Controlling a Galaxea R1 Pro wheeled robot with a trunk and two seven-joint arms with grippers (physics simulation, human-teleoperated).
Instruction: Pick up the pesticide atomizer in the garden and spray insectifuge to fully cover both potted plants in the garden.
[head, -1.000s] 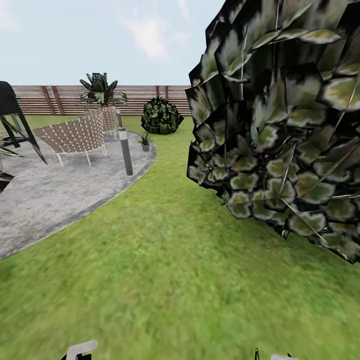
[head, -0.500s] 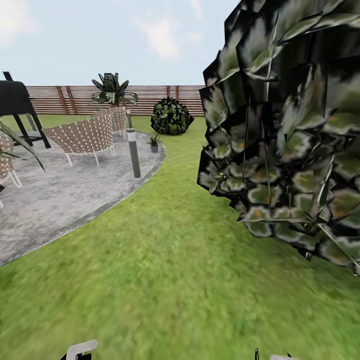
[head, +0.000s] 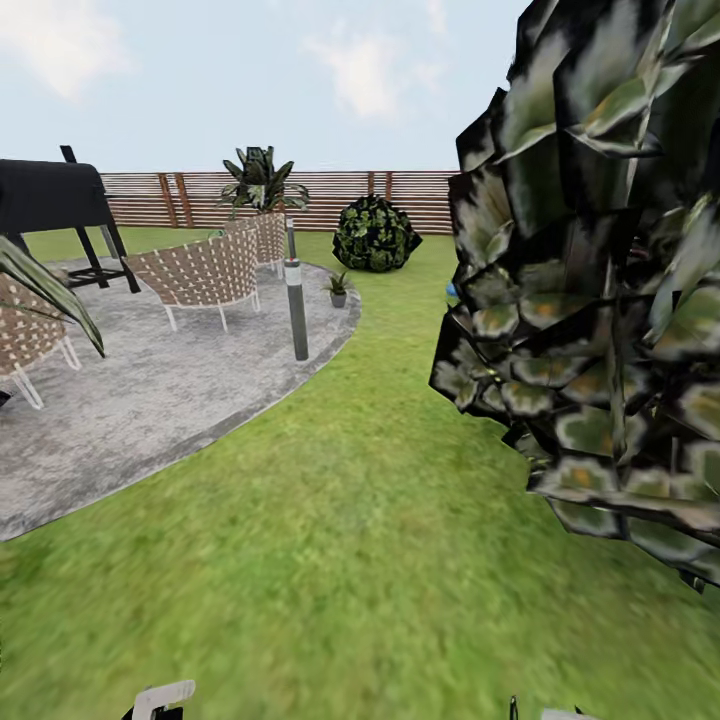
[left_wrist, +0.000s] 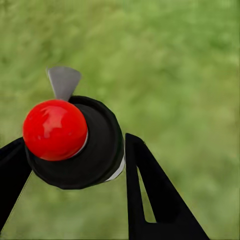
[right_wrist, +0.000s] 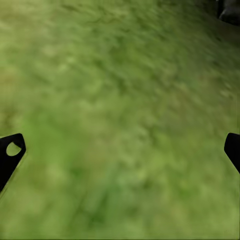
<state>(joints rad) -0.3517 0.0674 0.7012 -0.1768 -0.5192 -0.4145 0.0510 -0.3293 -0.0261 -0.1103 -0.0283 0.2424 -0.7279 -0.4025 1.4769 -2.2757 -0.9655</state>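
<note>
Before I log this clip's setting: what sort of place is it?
A garden, it seems: green lawn, a round grey paved patio with woven chairs, and a brown slatted fence behind.

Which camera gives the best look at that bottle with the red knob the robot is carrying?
The left wrist view: the pesticide atomizer sits large between the left gripper's dark fingers, seen top-on. In the head view a whitish bit at the bottom edge may be it.

bush (head: 600, 300): cut off right | potted plant (head: 338, 288): tiny, pot unclear | lawn (right_wrist: 120, 120): blurred
</note>
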